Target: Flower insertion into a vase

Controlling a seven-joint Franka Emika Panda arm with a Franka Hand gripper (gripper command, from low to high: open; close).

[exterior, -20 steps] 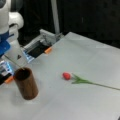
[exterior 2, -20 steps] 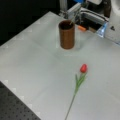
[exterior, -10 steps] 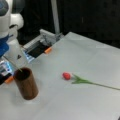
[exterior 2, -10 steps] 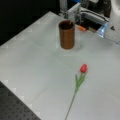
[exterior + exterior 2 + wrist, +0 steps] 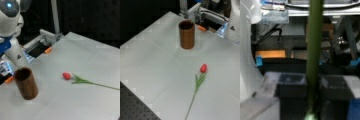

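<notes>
Lying flat on the table (image 5: 75, 105) exactly as a second ago, red flower (image 5: 66, 75) well apart from upright brown vase (image 5: 26, 83) beside the arm (image 5: 11, 17), this flower's insertion not begun, gripper nearly closed on another green stem.

White arm (image 5: 13, 22), blue accents

Counter (image 5: 82, 57): pale grey, matte, faint seam lines; seen in both front views. Perforated black board (image 5: 132, 107) at a front view's bottom left corner, below the counter edge. Light metal upright post (image 5: 55, 17) behind the counter. Backdrop (image 5: 95, 17): dark, near black, featureless. Lighting: soft, even, diffuse overhead.
</notes>
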